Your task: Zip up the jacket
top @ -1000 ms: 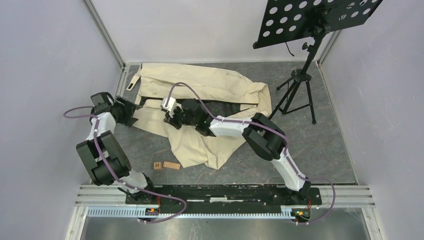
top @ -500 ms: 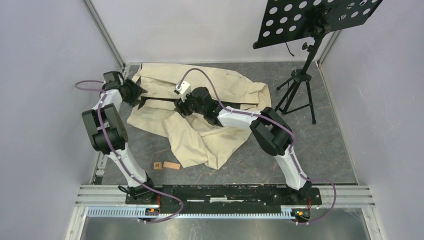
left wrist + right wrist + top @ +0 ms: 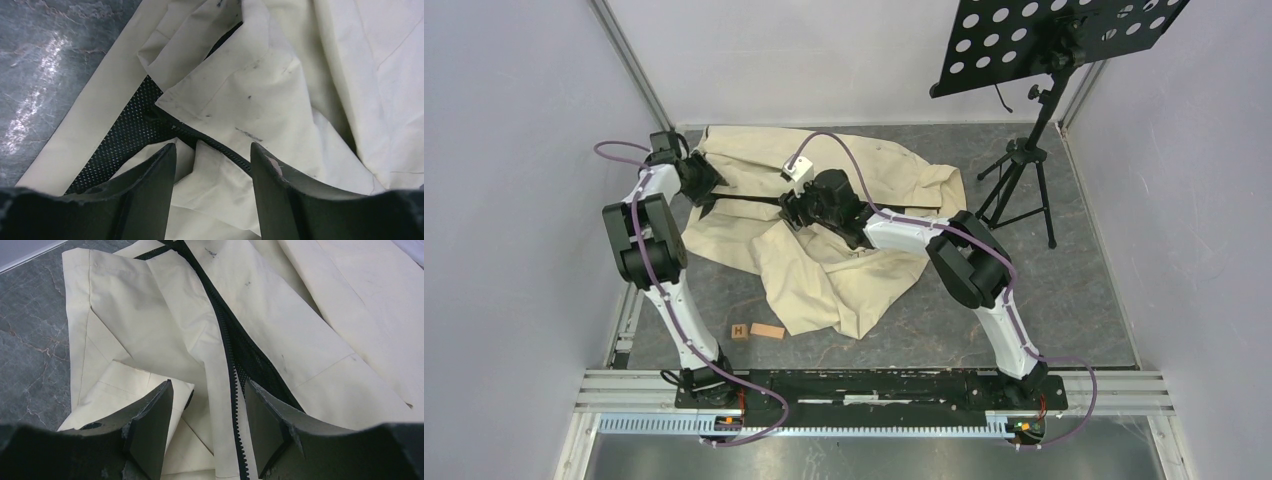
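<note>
One cream jacket point(image 3: 864, 170) lies crumpled across the far half of the grey bench point(image 3: 1084, 300), reaching from the far left corner to past the middle. Its one dark zipper point(image 3: 744, 198) is stretched in a straight line between two robot arms.

Near the far left corner, the left end effector point(image 3: 704, 190) sits at the jacket's left edge. Its two fingers point(image 3: 150, 190) stand part open, closing on a fold of cream fabric and the zipper, beside dark mesh lining point(image 3: 125, 135).

Near the front edge, left of centre, two small wooden blocks point(image 3: 754, 331) lie side by side just off the jacket. The left one is marked H.

At the bench's middle, the right end effector point(image 3: 791, 212) hovers over the jacket. Its two fingers point(image 3: 150, 435) are also part open, above the fabric where the zipper runs between them.

In the far right corner stands one black music stand point(image 3: 1024, 150) on a tripod, apart from the jacket.
</note>
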`<control>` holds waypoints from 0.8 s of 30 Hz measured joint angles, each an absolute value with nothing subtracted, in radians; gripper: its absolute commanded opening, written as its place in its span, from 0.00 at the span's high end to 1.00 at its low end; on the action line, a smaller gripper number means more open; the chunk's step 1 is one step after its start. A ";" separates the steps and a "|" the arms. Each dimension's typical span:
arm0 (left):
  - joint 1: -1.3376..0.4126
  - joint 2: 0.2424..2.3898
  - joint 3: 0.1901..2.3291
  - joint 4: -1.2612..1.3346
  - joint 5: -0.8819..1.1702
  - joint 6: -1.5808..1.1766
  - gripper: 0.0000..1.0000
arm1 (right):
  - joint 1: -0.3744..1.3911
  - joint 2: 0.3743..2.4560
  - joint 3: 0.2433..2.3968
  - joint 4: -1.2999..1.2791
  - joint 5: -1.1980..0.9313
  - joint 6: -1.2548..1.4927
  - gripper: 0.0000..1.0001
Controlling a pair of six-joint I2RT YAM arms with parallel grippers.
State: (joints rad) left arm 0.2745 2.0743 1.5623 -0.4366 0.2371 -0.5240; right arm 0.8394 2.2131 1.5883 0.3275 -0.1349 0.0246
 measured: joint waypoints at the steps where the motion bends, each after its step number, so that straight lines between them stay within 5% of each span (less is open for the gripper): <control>1: 0.273 2.080 1.563 -0.442 0.237 -0.518 0.42 | 0.839 2.213 1.588 0.327 -0.136 0.027 0.39; 14: 0.266 2.108 1.548 -0.461 0.243 -0.496 0.97 | 0.835 2.213 1.566 0.334 -0.148 0.039 0.39; 24: 0.266 1.847 1.329 -0.432 0.249 -0.472 0.98 | 0.835 2.208 1.560 0.309 -0.207 0.035 0.37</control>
State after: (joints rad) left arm 0.2657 1.8465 1.3289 -0.4324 0.2485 -0.4725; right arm 0.8349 2.2082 1.5600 0.3092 -0.2070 0.0349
